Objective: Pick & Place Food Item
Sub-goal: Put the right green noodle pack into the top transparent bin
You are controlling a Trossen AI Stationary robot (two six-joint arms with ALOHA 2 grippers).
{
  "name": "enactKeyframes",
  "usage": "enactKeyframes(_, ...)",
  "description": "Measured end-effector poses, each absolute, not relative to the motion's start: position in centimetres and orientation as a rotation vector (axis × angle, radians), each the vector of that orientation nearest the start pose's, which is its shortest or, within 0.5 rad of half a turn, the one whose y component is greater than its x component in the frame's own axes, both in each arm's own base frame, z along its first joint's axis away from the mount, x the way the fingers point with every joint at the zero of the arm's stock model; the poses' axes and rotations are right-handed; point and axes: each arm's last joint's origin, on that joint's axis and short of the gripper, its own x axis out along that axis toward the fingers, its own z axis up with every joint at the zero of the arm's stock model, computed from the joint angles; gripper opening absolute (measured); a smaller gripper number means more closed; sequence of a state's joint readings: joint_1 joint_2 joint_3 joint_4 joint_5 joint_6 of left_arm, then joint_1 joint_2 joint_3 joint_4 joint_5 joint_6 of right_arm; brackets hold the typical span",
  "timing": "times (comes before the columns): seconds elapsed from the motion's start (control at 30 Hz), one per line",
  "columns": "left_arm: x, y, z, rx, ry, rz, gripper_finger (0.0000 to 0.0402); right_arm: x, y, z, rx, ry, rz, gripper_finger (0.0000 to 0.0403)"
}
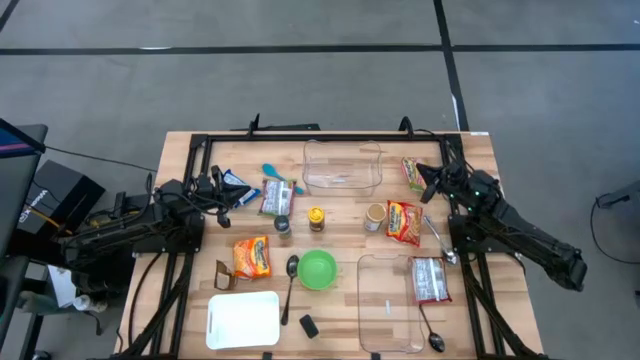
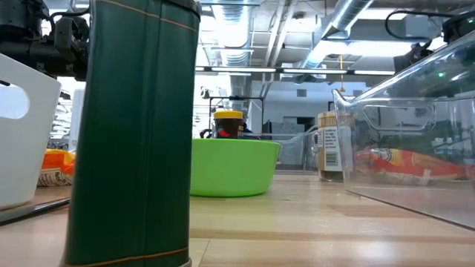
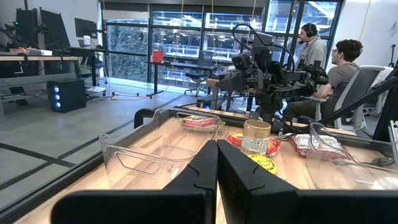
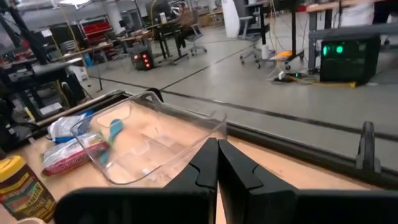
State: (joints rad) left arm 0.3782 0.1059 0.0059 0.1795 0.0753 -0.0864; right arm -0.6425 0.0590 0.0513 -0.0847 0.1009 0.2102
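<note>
Several food packets lie on the wooden table: an orange noodle packet [image 1: 252,257], a red-and-yellow one [image 1: 403,222], a red one [image 1: 412,172] at the far right, a snack bag [image 1: 274,197] and a blue packet [image 1: 237,188]. Another packet [image 1: 430,280] lies beside the near clear container [image 1: 385,320]. My left gripper [image 1: 218,190] [image 3: 216,148] is shut and holds nothing, level, above the table's left side beside the blue packet. My right gripper [image 1: 428,182] [image 4: 217,147] is shut and holds nothing, level, beside the red packet at the far right.
A second clear container [image 1: 342,167] stands at the far centre. A green bowl [image 1: 317,268], a yellow-lidded jar [image 1: 316,218], a brown jar [image 1: 374,216] and a small dark jar [image 1: 283,224] stand mid-table. A white tray [image 1: 243,320] and spoons [image 1: 291,280] lie near the front. People sit beyond the table [image 3: 339,68].
</note>
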Motion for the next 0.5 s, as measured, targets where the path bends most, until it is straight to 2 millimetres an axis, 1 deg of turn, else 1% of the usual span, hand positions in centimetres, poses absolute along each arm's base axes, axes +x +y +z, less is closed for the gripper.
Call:
enactKeyframes(0.23, 9.7, 3.6, 17.4, -0.068, -0.091, 0.299, 0.0001, 7.5, -6.3, 16.8, 0.219, 0.013, -0.777, 0.0)
enactKeyframes(0.5, 9.7, 3.6, 17.4, -0.068, -0.091, 0.299, 0.0001, 6.7, -7.1, 16.8, 0.221, 0.0, -0.891, 0.0)
